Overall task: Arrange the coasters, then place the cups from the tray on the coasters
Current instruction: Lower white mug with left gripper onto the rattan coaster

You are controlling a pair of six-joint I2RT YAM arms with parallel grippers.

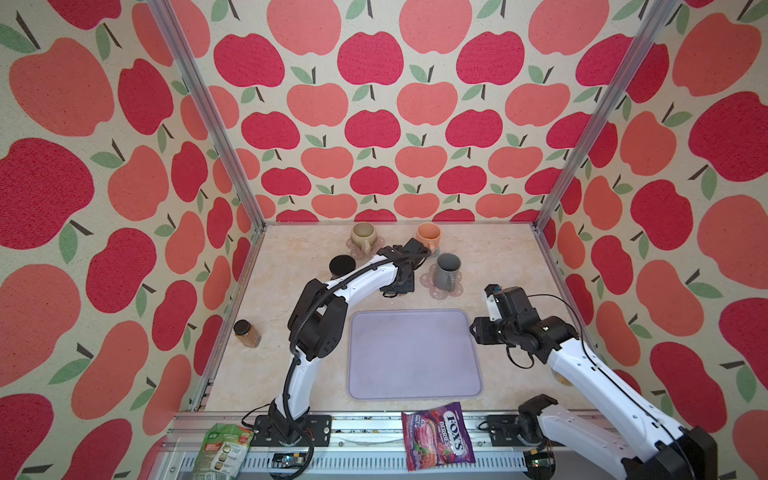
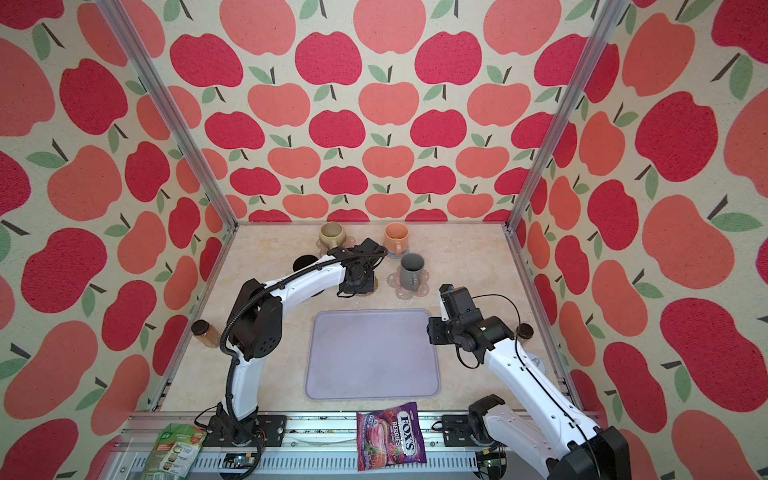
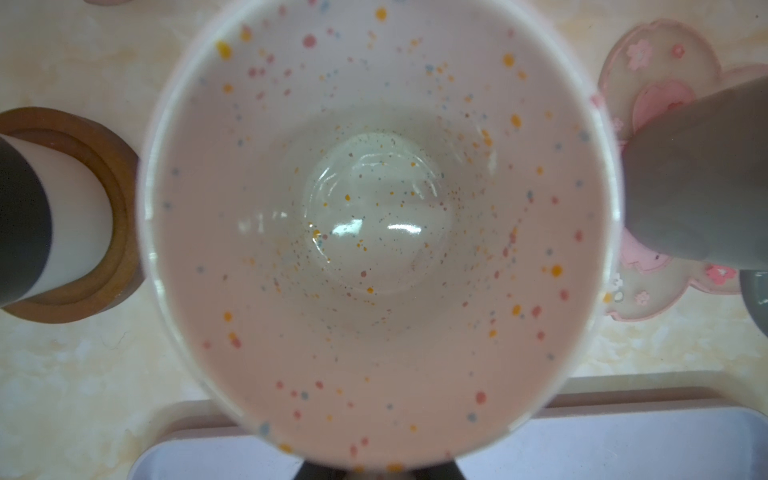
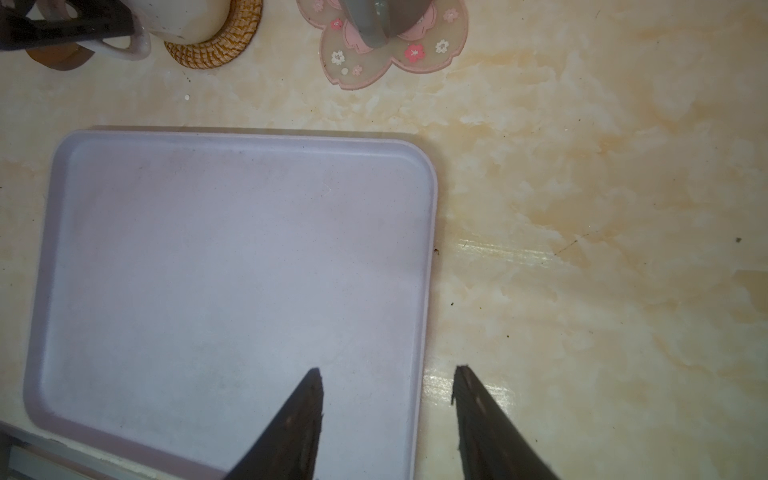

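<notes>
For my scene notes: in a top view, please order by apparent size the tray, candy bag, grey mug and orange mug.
1. tray
2. candy bag, though nearest the camera
3. grey mug and orange mug: nearly alike, not ranked

The purple candy bag [image 1: 438, 436] reads "FOX'S" in large white letters, with "BERRIES" alongside. Print on the green packet [image 1: 222, 451] is too small to read.

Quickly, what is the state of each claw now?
Left claw: closed on the speckled white mug.
Right claw: open, holding nothing.
</notes>
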